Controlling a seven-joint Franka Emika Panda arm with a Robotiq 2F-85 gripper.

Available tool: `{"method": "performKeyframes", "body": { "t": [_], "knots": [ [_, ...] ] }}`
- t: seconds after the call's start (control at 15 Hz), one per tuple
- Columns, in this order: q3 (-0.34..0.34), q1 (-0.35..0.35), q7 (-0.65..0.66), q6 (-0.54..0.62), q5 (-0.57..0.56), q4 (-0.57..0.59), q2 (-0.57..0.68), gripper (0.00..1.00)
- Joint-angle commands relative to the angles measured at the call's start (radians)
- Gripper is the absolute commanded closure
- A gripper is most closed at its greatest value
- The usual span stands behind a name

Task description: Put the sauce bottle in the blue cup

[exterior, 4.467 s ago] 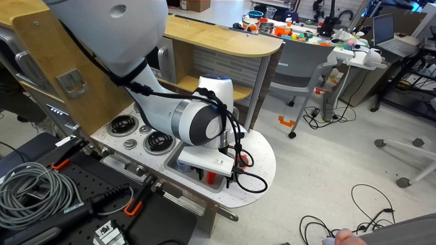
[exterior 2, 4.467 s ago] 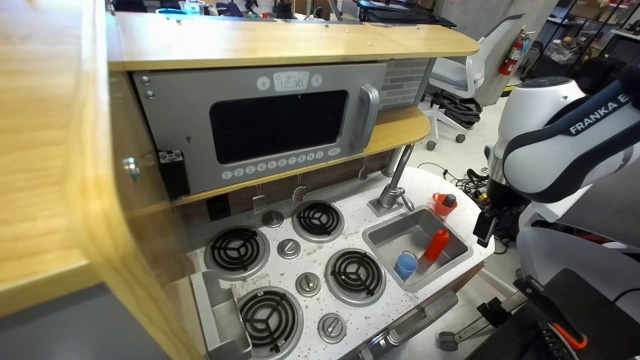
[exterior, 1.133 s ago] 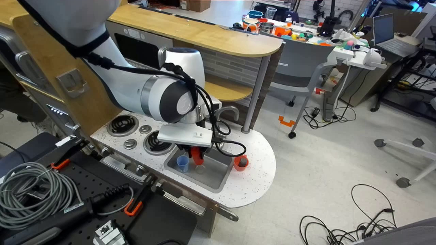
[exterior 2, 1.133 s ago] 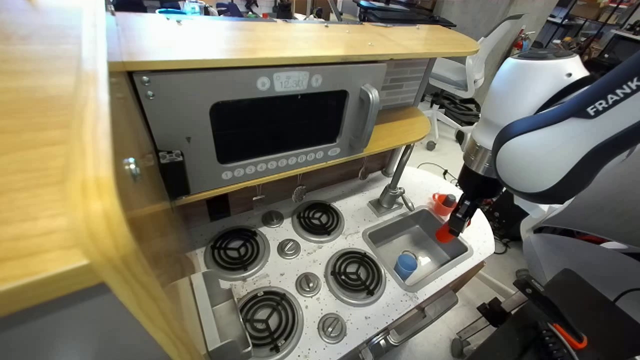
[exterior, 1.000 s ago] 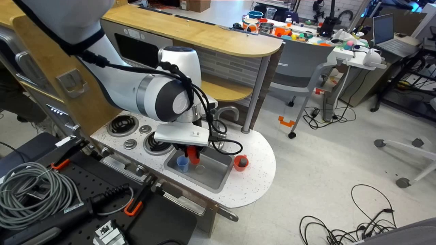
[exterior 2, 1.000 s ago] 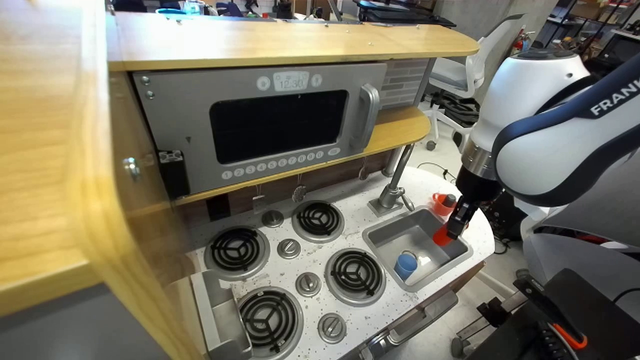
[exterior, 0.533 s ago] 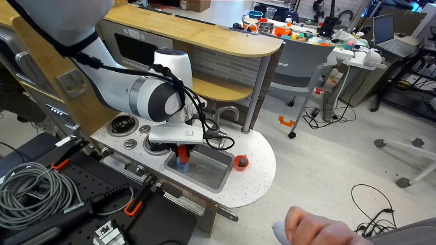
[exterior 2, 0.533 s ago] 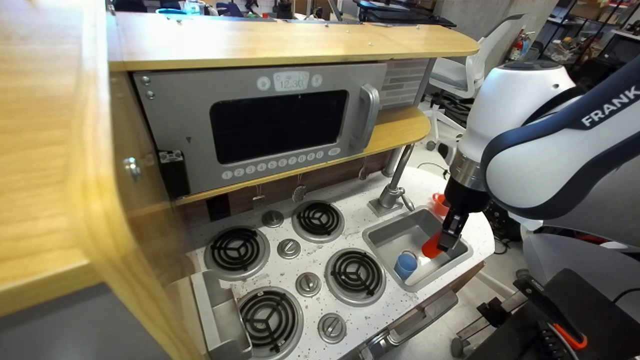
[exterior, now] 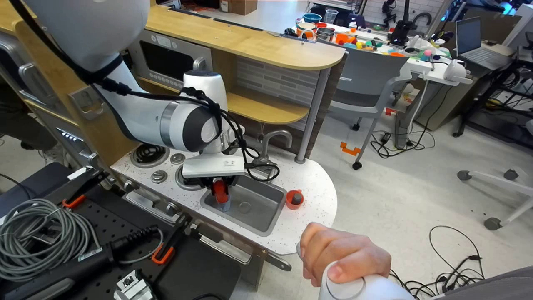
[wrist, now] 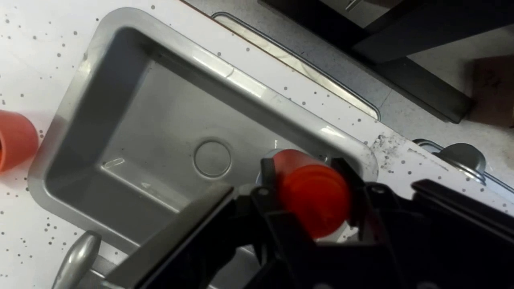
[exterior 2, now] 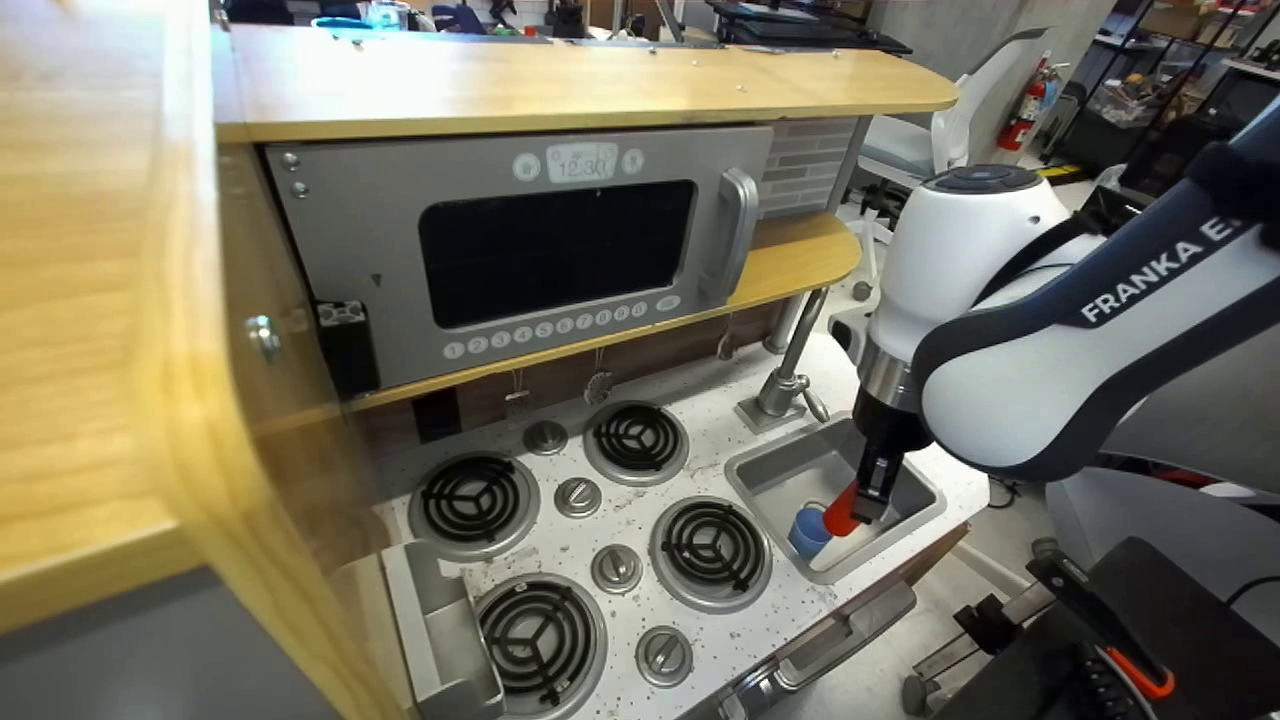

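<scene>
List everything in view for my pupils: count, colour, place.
Bottle: 1, red, in gripper, at blue cup; inside unclear
Blue cup: 1, blue, in sink
Red cup: 1, red, on counter, dark thing inside
Sink: 1, grey, in counter
Counter: 1, white, around sink
Tap: 1, grey, beside sink
Burners: 4, black, on counter
Stovetop knobs: 4, grey, among burners
Microwave: 1, grey, above counter
Coiled cable: 1, grey, foreground
Laptop: 1, grey, background
Chairs: uncertain count, grey, background
Clutter: uncountable, mixed colours, far table
Arm: 1, white, above sink
Gripper: 1, black, shut on bottle
Hand: 1, pinkish, foreground, on white device
</scene>
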Motion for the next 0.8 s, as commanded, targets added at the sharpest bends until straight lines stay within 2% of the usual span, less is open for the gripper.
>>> {"method": "performKeyframes", "body": {
  "t": [0.0,0.33,0.73],
  "knots": [
    [-0.038,0.068,0.039,0.015,-0.046,0.054,0.053,0.87],
    [-0.059,0.119,0.071,0.014,-0.074,0.091,0.082,0.87],
    [-0.082,0.128,0.090,-0.003,-0.076,0.134,0.126,0.87]
  ]
}}
